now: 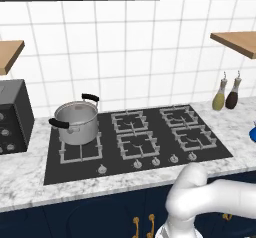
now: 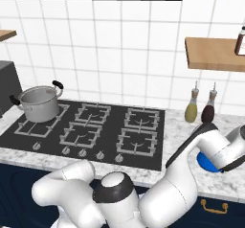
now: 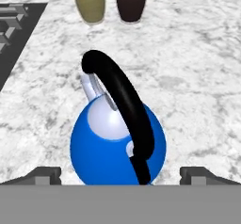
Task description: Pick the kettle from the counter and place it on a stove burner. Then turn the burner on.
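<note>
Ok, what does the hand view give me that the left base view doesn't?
Hand view alone: the whole blue kettle with its arched black handle, sitting between the open jaws. Left base view alone: the steel pot on the rear left burner, the knobs and the wooden shelves. Both share: the marble counter, the cooktop's edge and the two bottles.

The white arm rises from the lower right of the left base view, a rounded elbow link bulging near the bottom edge. In the right base view it climbs from the lower left, folds at a dark-ringed joint, then reaches across to the right edge of the frame. In the hand view the gripper [image 3: 120,173] shows its two dark finger tips [image 3: 44,175] at the bottom corners, jaws spread wide apart.
</note>
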Controlling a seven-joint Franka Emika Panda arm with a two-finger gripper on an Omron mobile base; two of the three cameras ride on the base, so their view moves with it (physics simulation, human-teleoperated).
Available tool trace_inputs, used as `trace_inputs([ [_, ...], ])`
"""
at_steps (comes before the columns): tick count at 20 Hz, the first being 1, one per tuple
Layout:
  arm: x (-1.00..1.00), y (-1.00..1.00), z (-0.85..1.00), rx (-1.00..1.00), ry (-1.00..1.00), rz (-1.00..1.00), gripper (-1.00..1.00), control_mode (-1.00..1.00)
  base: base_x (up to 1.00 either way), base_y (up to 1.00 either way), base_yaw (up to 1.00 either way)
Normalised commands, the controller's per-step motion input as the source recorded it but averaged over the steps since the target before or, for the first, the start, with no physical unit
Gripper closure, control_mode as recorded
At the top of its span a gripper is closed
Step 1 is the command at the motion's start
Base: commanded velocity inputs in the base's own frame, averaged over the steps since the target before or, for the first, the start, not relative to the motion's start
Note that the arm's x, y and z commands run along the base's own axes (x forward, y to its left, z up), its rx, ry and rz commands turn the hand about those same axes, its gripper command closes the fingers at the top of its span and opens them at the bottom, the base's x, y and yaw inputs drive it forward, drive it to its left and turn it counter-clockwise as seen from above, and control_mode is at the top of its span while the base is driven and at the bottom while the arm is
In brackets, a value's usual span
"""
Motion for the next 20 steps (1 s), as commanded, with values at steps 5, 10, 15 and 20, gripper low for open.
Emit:
trace_inputs([
  [5, 0.26, -0.02, -0.11, 0.0, 0.0, 0.09, -1.0, -1.0, 0.0, 0.0, 0.0],
  [10, 0.2, -0.18, -0.05, 0.0, 0.0, 0.08, -1.0, -1.0, 0.0, 0.0, 0.0],
  [15, 0.16, -0.13, -0.1, 0.0, 0.0, 0.1, -1.0, -1.0, 0.0, 0.0, 0.0],
  [20, 0.01, -0.02, -0.24, 0.0, 0.0, 0.11, 1.0, -1.0, 0.0, 0.0, 0.0],
])
